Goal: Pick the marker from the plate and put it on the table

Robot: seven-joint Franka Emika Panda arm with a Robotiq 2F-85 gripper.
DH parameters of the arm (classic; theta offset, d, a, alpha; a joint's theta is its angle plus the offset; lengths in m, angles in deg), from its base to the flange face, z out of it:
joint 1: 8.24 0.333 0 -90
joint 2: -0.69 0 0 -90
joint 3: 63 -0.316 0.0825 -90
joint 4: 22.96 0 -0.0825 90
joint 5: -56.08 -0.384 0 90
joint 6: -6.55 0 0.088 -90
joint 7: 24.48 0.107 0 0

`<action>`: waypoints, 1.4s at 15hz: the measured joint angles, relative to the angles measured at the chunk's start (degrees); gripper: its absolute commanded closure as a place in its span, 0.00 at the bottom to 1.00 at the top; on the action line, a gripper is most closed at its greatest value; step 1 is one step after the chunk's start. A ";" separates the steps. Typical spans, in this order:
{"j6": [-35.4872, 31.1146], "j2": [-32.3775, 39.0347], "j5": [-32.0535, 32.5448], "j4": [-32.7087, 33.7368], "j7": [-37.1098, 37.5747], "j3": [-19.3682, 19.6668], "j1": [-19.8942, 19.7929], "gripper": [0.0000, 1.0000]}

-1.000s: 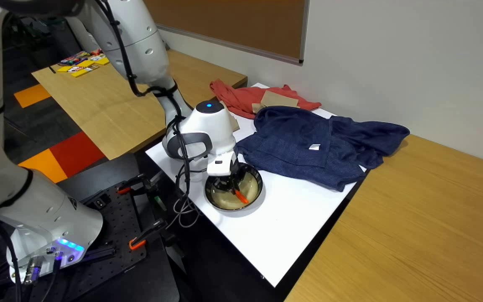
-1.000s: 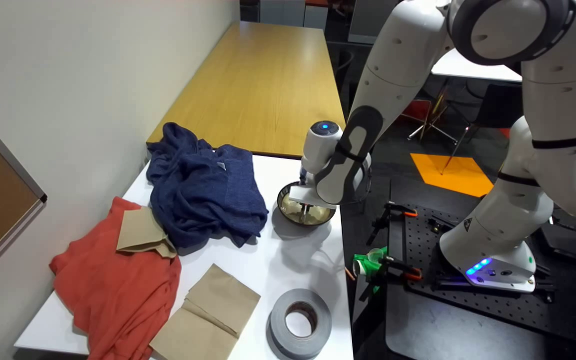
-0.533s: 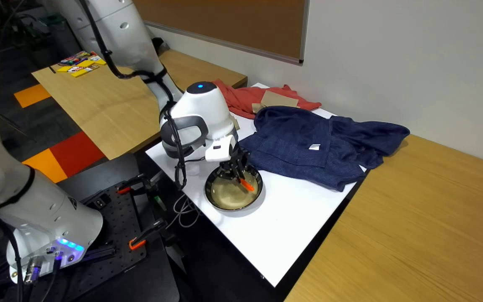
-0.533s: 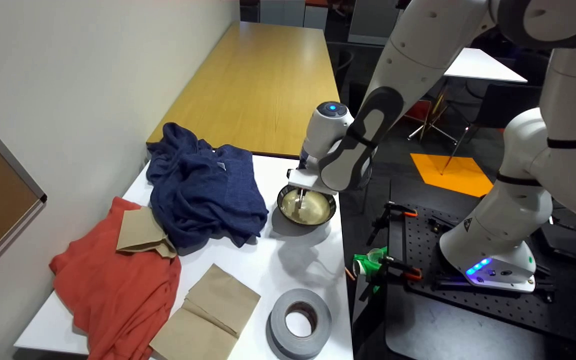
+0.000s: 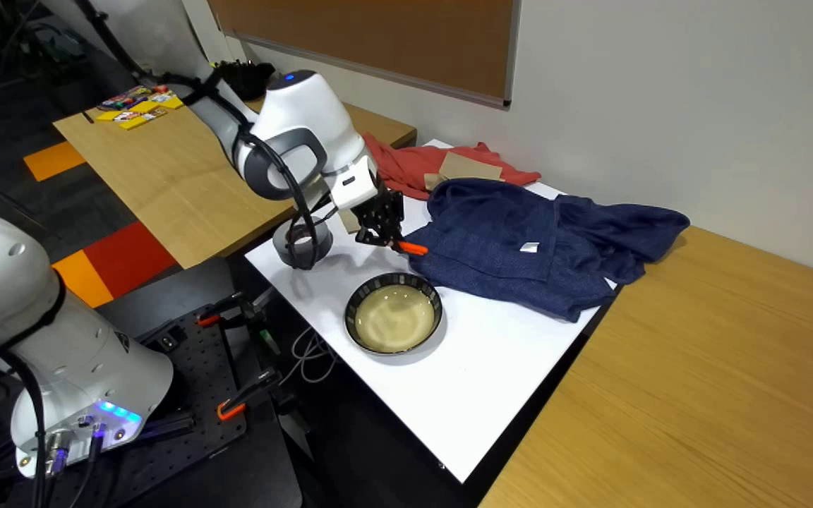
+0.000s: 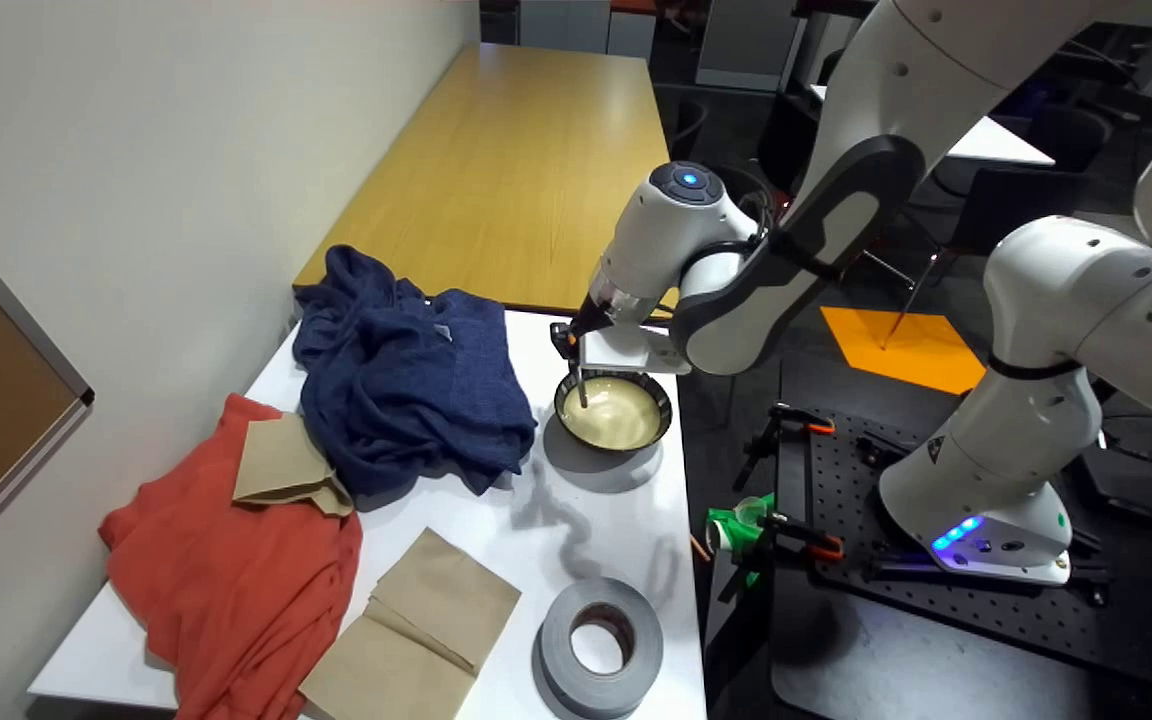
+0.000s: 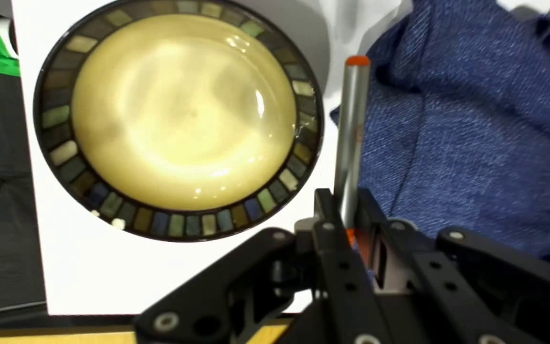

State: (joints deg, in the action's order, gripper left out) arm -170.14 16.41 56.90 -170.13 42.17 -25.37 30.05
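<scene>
My gripper (image 7: 346, 200) is shut on the marker (image 7: 353, 129), which has a silver-grey body and an orange-red end, and sticks out past the fingertips. In both exterior views the gripper (image 5: 389, 238) holds the marker (image 5: 413, 248) in the air, beside the plate (image 5: 394, 321) and near the blue cloth. The marker (image 6: 581, 388) looks tilted there. The plate (image 7: 184, 110), tan-yellow inside with a dark patterned rim, is empty and rests on the white table (image 5: 491, 381). The gripper (image 6: 576, 345) is partly hidden by the wrist in an exterior view.
A dark blue cloth (image 6: 406, 390) lies beside the plate. A red cloth (image 6: 236, 570), brown paper pieces (image 6: 426, 620) and a grey tape roll (image 6: 641, 640) are also on the white table. A wooden tabletop (image 5: 696, 374) adjoins it, and a wall (image 5: 660, 120) stands behind.
My gripper has risen out of the plate with the marker in it and moved off to the side, above the plate's edge area near the blue cloth. The plate has stayed put.
</scene>
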 measured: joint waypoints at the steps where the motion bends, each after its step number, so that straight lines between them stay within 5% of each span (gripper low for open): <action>1: 0.02 -0.62 1.73 -0.01 -0.13 0.21 1.63 0.96; 4: 0.08 -2.19 5.93 -0.08 -1.76 -0.84 5.01 0.96; 9: 0.44 -4.64 6.89 -1.47 -11.26 -9.30 3.28 0.96; 15: 0.44 -4.61 3.57 -3.71 -24.88 -21.90 -5.41 0.96; 21: 0.38 0.43 -2.76 -2.92 -36.70 -33.51 -18.35 0.96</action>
State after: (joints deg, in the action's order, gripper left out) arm -169.76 16.85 54.14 -173.05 5.47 -58.88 11.69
